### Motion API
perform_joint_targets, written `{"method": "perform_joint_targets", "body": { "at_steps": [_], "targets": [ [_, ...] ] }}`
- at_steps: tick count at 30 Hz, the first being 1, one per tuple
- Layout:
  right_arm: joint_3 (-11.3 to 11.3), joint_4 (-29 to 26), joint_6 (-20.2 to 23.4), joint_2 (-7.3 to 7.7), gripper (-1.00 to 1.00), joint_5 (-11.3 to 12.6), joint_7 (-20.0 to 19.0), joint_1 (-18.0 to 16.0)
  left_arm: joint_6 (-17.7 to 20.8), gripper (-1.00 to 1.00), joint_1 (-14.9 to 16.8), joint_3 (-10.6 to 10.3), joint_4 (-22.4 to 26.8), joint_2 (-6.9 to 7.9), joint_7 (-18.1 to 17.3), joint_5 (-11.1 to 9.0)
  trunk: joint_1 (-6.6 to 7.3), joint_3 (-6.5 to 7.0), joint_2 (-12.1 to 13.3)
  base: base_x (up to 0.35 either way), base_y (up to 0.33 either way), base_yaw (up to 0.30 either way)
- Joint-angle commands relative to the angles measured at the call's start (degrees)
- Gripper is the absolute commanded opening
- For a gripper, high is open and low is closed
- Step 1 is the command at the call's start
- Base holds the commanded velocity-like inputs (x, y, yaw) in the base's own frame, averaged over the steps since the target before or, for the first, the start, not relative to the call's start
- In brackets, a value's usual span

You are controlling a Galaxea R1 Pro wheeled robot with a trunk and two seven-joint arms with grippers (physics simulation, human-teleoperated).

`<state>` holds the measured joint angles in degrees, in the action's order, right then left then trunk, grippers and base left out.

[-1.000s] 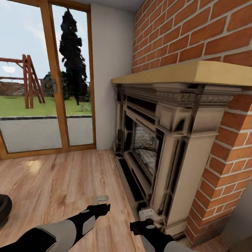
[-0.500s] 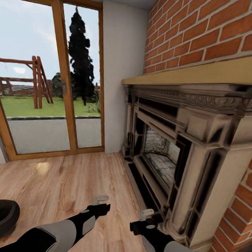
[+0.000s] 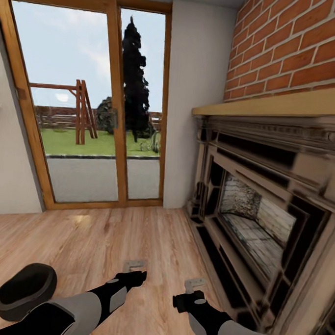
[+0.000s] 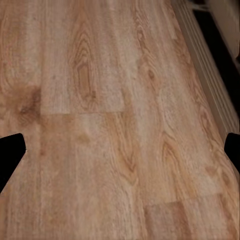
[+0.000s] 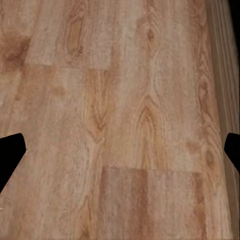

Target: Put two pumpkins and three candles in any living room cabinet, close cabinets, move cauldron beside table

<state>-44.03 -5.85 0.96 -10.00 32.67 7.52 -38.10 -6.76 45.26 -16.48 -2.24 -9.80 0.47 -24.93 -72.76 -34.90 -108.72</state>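
The cauldron (image 3: 25, 297), a round black glossy pot, sits on the wooden floor at the lower left of the head view, to the left of my left arm. My left gripper (image 3: 133, 266) hovers over bare floor with its fingers apart and nothing between them; in the left wrist view the left gripper (image 4: 120, 155) has its dark fingertips (image 4: 10, 150) at the picture's two sides. My right gripper (image 3: 194, 285) is also open and empty over the planks, and the right gripper (image 5: 120, 155) faces bare floor in the right wrist view. The pumpkins, candles, cabinet and table are out of view.
A large fireplace (image 3: 273, 207) with a pale wooden mantel stands against the brick wall (image 3: 291, 46) on the right, its hearth edge close to my right arm. A glass patio door (image 3: 87, 109) in a wooden frame fills the far wall. Wooden floor (image 3: 110, 233) lies ahead.
The camera has turned left: the fireplace slid to the right of the picture and more of the cauldron came into view. Both arms hold the same pose, grippers still open.
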Motion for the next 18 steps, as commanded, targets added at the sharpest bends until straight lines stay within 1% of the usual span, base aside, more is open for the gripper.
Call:
{"method": "perform_joint_targets", "body": {
  "at_steps": [1,5,11,18],
  "targets": [
    [-0.4,0.0,0.1,0.00,1.00,0.4,0.3,0.0,-0.4,1.00,0.1,-0.5,-0.2,-0.05,0.1,-0.4,-0.02,-0.06,0.0,0.256,0.232,0.273],
    [-0.5,0.0,0.2,0.00,1.00,0.4,0.3,0.0,-0.4,1.00,0.1,-0.5,-0.2,-0.05,0.1,-0.4,-0.02,-0.06,0.0,0.268,0.179,0.274],
    [-0.5,0.0,0.1,0.00,1.00,0.4,0.3,0.0,-0.4,1.00,0.1,-0.5,-0.2,-0.05,0.0,-0.4,-0.02,-0.05,0.0,0.303,0.038,0.250],
    [-0.4,0.0,0.1,0.00,1.00,0.4,0.3,0.0,-0.4,1.00,0.1,-0.5,-0.2,-0.05,0.0,-0.4,-0.02,-0.05,0.0,0.332,0.003,0.041]
  ]
}}
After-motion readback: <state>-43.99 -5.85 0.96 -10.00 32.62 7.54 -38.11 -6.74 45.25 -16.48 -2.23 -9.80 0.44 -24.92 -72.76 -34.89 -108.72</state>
